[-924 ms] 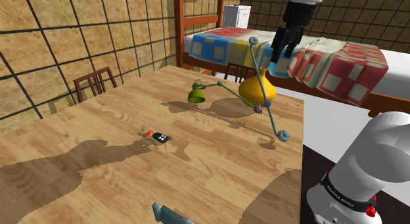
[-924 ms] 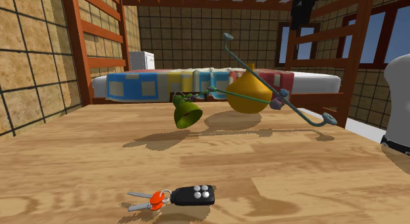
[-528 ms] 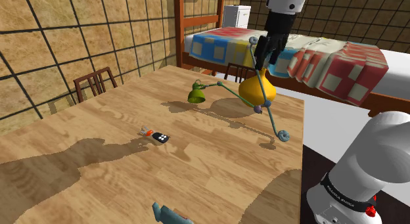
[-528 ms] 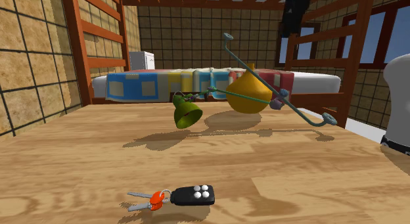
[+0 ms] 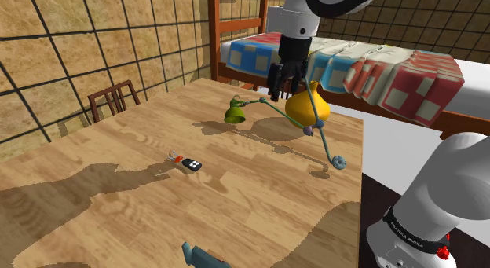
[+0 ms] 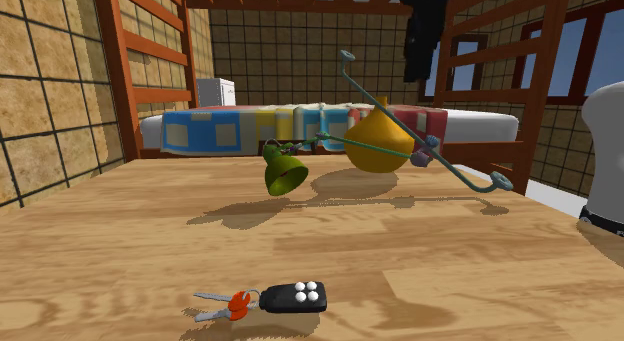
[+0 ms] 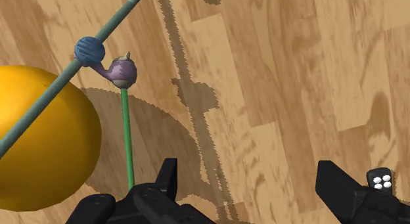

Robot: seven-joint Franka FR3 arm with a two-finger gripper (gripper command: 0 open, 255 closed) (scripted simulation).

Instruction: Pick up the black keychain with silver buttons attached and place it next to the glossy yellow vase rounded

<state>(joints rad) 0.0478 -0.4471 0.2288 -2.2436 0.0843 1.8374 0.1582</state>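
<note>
The black keychain (image 5: 189,164) with pale buttons, an orange tag and silver keys lies flat on the wooden table (image 5: 118,219), well to the shoulder view's left of the vase. It sits at the front of the second exterior view, keychain (image 6: 293,297). The rounded yellow vase (image 5: 307,108) stands near the table's far edge, also vase (image 6: 378,142). My gripper (image 5: 280,91) hangs open and empty above the table just beside the vase, high up as gripper (image 6: 418,67). In the wrist view the gripper (image 7: 250,190) has its fingers apart, with the vase (image 7: 39,144) beside one finger and the keychain (image 7: 382,182) beyond the other.
A desk lamp with a green shade (image 5: 234,113) and thin teal arms (image 5: 318,121) leans across the vase; its ring base (image 5: 338,161) rests near the table's right edge. A chair (image 5: 112,98) stands at the left, a bunk bed (image 5: 377,66) behind, a blue object (image 5: 201,258) at the front edge.
The arm has swung toward the shoulder view's left and come lower, from over the bed to beside the vase's top. Keychain, vase and lamp have not moved.
</note>
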